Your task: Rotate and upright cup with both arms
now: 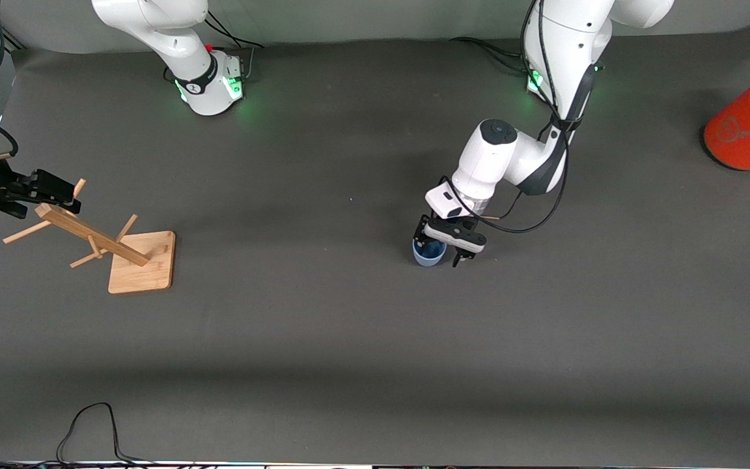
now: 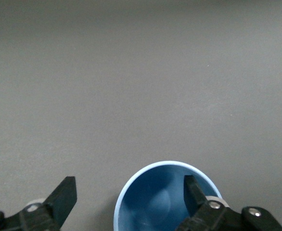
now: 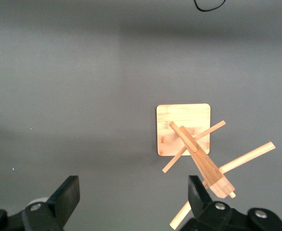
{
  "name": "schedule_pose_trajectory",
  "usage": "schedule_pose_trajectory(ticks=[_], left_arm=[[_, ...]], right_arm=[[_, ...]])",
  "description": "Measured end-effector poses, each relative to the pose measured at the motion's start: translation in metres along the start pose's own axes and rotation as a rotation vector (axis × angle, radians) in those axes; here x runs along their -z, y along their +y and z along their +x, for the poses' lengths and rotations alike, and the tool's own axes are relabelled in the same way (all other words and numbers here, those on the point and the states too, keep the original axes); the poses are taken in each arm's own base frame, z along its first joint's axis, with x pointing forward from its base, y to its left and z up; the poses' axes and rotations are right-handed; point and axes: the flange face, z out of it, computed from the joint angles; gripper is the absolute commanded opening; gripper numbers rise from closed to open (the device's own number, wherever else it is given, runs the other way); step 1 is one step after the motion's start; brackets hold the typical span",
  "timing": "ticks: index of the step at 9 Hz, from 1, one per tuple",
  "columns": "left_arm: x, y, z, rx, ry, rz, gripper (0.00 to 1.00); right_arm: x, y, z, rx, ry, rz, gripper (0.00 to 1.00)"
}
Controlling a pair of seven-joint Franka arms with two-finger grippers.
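While cup (image 1: pixel 428 251) sits upright, grey tbl (image 1: pixel 362 339) also holds peg rack and canister.

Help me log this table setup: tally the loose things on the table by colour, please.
Pale blue: 1, the cup, upright under the left gripper, one of its fingers inside the rim.
Orange-red: 1, the canister.
Light wood: 1, the peg rack, beneath the right gripper.
Total: 3
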Motion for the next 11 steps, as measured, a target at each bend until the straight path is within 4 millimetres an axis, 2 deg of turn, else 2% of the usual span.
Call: schedule_pose_trajectory(ticks=[2, 3, 4, 5, 6, 8, 9, 11], left_arm=[[0.015, 0.002, 0.012, 0.005, -0.052, 0.024, 1.00], [0.031, 0.005, 0.027, 0.010, -0.082, 0.039, 1.00], [0.049, 0.009, 0.050, 0.016, -0.126, 0.062, 1.00], [0.072, 0.014, 0.080, 0.028, -0.162, 0.085, 1.00], [0.102, 0.013, 0.121, 0.052, -0.195, 0.112, 1.00], [0.145, -0.010, 0.161, 0.104, -0.297, 0.177, 1.00], [0.170, -0.027, 0.173, 0.133, -0.346, 0.206, 1.00], [0.234, -0.085, 0.179, 0.194, -0.440, 0.250, 1.00]], right_arm=[[0.000, 0.000, 0.000, 0.000, -0.003, 0.000, 1.00], [0.000, 0.000, 0.000, 0.000, -0.003, 0.000, 1.00], [0.000, 0.000, 0.000, 0.000, -0.004, -0.001, 1.00], [-0.001, 0.000, 0.000, 0.000, -0.004, -0.001, 1.00], [-0.001, 0.000, 0.000, 0.000, -0.005, -0.001, 1.00], [0.000, 0.000, 0.000, 0.000, -0.004, -0.001, 1.00], [0.000, 0.000, 0.000, 0.001, -0.003, -0.001, 1.00], [0.001, -0.001, 0.000, 0.001, -0.002, -0.001, 1.00]])
